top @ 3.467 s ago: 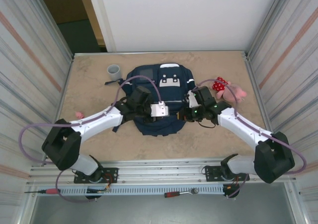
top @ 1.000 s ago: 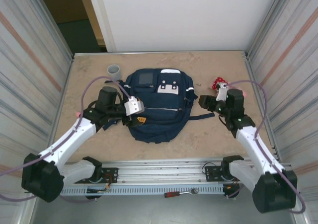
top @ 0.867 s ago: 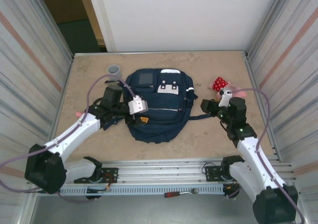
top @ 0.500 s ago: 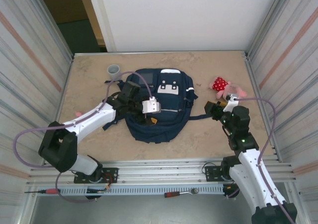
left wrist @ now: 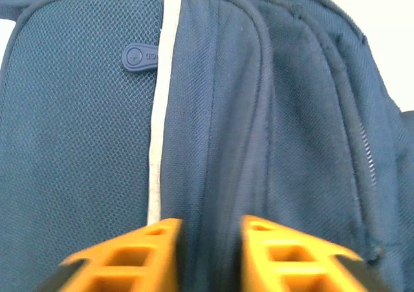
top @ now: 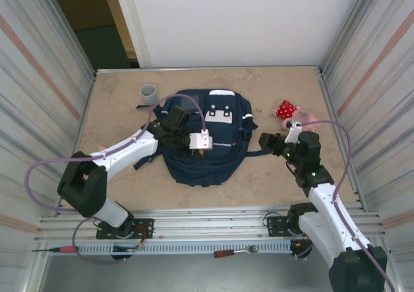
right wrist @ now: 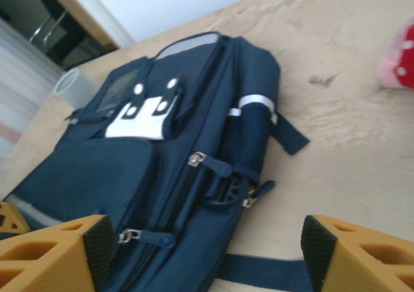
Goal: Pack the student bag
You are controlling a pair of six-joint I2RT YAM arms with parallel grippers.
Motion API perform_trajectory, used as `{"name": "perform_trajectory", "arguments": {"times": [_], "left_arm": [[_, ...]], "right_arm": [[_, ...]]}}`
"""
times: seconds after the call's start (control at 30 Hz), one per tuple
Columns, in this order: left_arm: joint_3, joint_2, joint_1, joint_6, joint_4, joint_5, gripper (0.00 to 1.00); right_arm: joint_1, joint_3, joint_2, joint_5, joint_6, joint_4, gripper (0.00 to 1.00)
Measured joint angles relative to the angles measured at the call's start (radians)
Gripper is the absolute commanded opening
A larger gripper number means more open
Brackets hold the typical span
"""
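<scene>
student bag (top: 223, 157) lies flat on its back mid-table (top: 272, 85), top end with the white patch (top: 220, 115) away from the arms, front panel up. Zips look closed in the right wrist view, and I see no opening yet.

left gripper (left wrist: 210, 230) is down on the lower front panel, just beside the reflective stripe (left wrist: 158, 111). Its orange fingers (left wrist: 152, 253) are nearly together, with a raised fold of navy fabric running into the gap. That reads as a pinch on the bag cloth, not on a zip pull. My guess at why: anchor or tension the panel so the bag doesn't slide or bunch when the zip gets pulled.

right gripper (right wrist: 204, 240) is off the bag's right side, well above the table, jaws wide apart with nothing between them. It points across at the side of the bag, where a zip pull (right wrist: 194, 157) and a second one (right wrist: 127, 235) are in plain sight. A loose strap (right wrist: 265, 271) runs along the table just in front of it. It looks staged to grab a pull while the left arm holds.

The red-and-pink plush toy (top: 291, 112) sits on the table right of the bag, apart from it, and is likely the cargo. The grey cup (top: 149, 93) stands near the bag's top-left corner, untouched.

Packing itself hasn't begun, so opening comes first. Risk: a cloth pinch slipping under zip load.
</scene>
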Motion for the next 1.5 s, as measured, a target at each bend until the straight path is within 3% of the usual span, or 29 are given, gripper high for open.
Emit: {"name": "perform_trajectory", "arguments": {"times": [0.07,0.47,0.63,1.03,1.5], "left_arm": [[-0.027,-0.019,0.014,-0.037,0.027,0.039,0.0],[-0.286,-0.1,0.127,-0.446,0.46,0.281,0.0],[-0.302,-0.097,0.161,-0.525,0.523,0.36,0.0],[-0.303,-0.094,0.199,-0.557,0.551,0.439,0.0],[-0.303,-0.082,0.199,-0.53,0.552,0.454,0.0]], "right_arm": [[0.0,0.05,0.044,-0.053,-0.042,-0.003,0.81],[0.001,0.178,0.356,-0.369,-0.352,0.0,0.81],[0.016,0.204,0.445,-0.451,-0.453,0.032,0.81],[0.04,0.321,0.641,-0.624,-0.706,-0.031,0.79],[0.042,0.502,0.81,-0.688,-0.904,-0.272,0.74]]}}
